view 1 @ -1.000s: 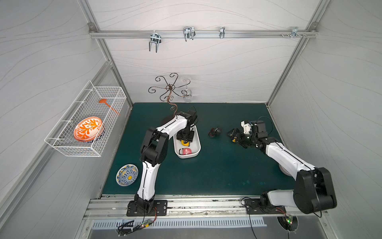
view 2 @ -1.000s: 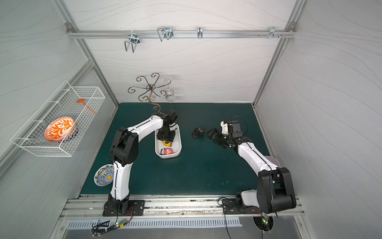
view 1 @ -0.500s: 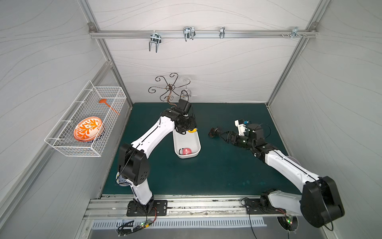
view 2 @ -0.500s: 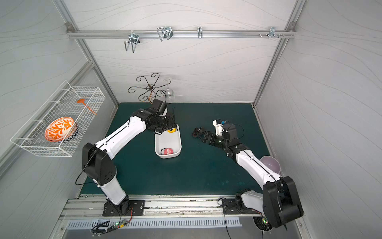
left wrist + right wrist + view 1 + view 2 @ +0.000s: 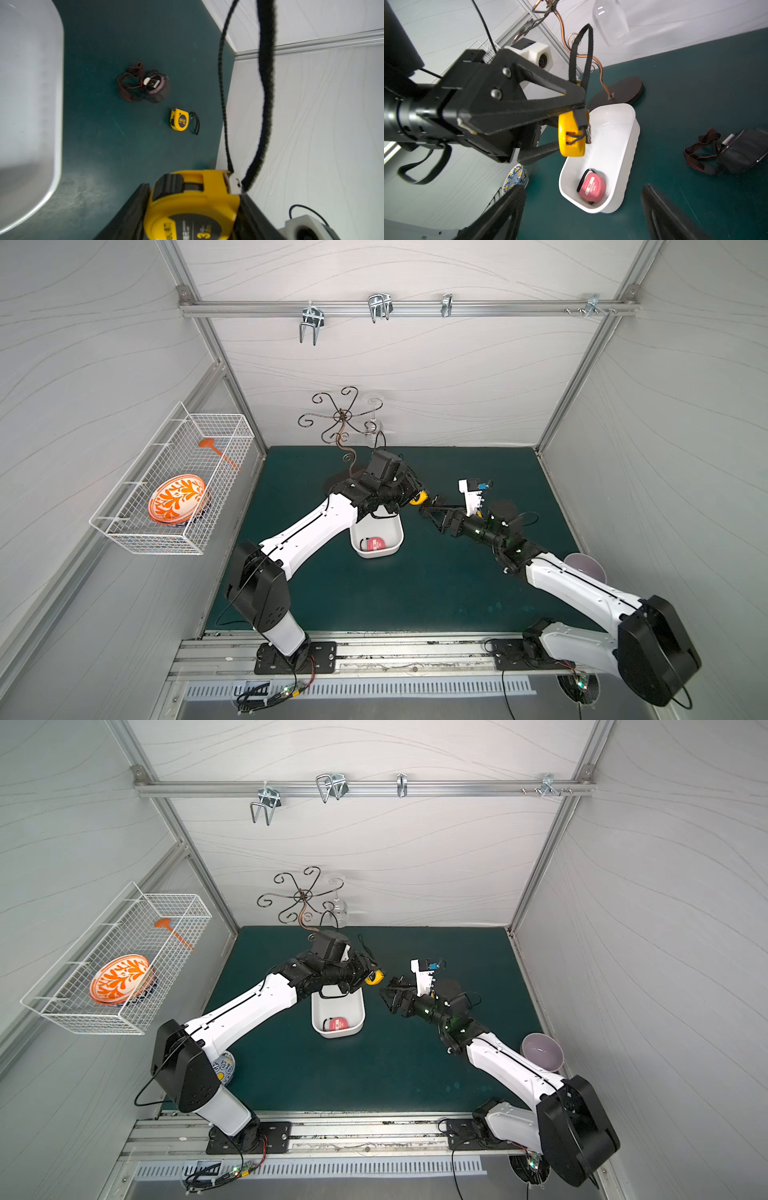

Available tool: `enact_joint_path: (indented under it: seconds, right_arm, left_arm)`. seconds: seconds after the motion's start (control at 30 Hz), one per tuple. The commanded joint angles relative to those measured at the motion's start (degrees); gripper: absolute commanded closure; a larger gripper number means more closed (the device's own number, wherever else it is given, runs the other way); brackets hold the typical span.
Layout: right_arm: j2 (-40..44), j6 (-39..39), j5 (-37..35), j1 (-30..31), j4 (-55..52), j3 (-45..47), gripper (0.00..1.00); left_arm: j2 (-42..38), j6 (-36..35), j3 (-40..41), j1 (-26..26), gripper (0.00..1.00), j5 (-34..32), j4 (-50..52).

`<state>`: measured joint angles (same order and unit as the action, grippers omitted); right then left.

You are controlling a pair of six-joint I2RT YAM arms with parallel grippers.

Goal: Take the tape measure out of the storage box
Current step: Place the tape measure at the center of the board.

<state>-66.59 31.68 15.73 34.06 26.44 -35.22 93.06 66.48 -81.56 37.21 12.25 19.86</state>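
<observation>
My left gripper (image 5: 415, 497) (image 5: 571, 128) is shut on a yellow tape measure (image 5: 419, 497) (image 5: 374, 977) (image 5: 193, 207) (image 5: 572, 137). It holds it in the air past the far end of the white storage box (image 5: 398, 540) (image 5: 360, 1011) (image 5: 631, 158), with the black wrist strap (image 5: 264, 104) looping up. A pink tape measure (image 5: 375, 544) (image 5: 337, 1024) (image 5: 591, 187) lies in the near end of the box. My right gripper (image 5: 432, 511) (image 5: 392, 992) (image 5: 582, 191) is open and empty, right of the box, pointing at the held tape measure a short gap away.
On the mat right of the box lie a black pouch with a red-edged strap (image 5: 153, 85) (image 5: 741, 151) and another yellow tape measure (image 5: 179, 119). A scrolled wire stand (image 5: 340, 418) rises behind the box. Purple bowl (image 5: 542, 1052), patterned plate (image 5: 224, 1069), wall basket (image 5: 174, 485).
The left arm has lifted the yellow tape measure up out of the box and swung it to the right. The right arm has reached left toward it.
</observation>
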Motion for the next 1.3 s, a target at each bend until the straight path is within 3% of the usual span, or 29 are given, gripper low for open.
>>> enact_joint_path:
  seconds: [0.0, 0.23, 0.57, 0.7, 0.93, 1.07, 1.1, 1.17, 1.27]
  right_arm:
    - [0.46, -1.93, -3.82, 0.56, 5.19, 0.18, 0.12]
    - [-1.97, -1.32, -4.45, 0.55, 7.33, -0.8, 0.27]
    - [-3.71, -0.15, -4.72, 0.55, 9.87, -0.58, 0.64]
    - [-3.97, -0.04, -4.21, 0.55, 10.93, -0.85, 0.67]
    - [-4.61, 0.2, -3.86, 0.5, 10.65, -1.47, 0.97]
    - [-4.36, 0.56, -3.98, 0.54, 10.6, -1.08, 1.0]
    - [-4.13, 0.57, -4.13, 0.56, 10.38, -0.92, 1.0]
    - [-3.61, 0.65, -4.6, 0.35, 9.51, -0.55, 1.0]
    - [-2.6, 1.21, -4.5, -0.29, 8.15, 0.27, 1.0]
  left_arm:
    - [-1.91, 3.66, -1.47, 1.3, 1.0, -0.94, -6.26]
    - [-1.78, 4.46, -0.53, 3.18, 1.0, -1.7, -6.58]
    - [-1.92, 5.58, -0.27, 3.54, 1.0, -0.77, -7.93]
    - [-1.4, 6.28, 0.08, 3.92, 1.0, -0.04, -8.57]
    - [-1.03, 6.86, 0.67, 4.14, 1.0, 0.67, -9.54]
    - [-1.01, 5.99, 0.49, 4.11, 1.0, 0.69, -9.49]
    - [-0.95, 5.63, 0.44, 4.07, 0.94, 0.59, -9.37]
    - [-0.95, 4.07, -0.03, 4.1, 0.58, -0.13, -8.44]
    - [-1.26, 0.43, -1.44, 3.83, 0.2, -2.42, -5.46]
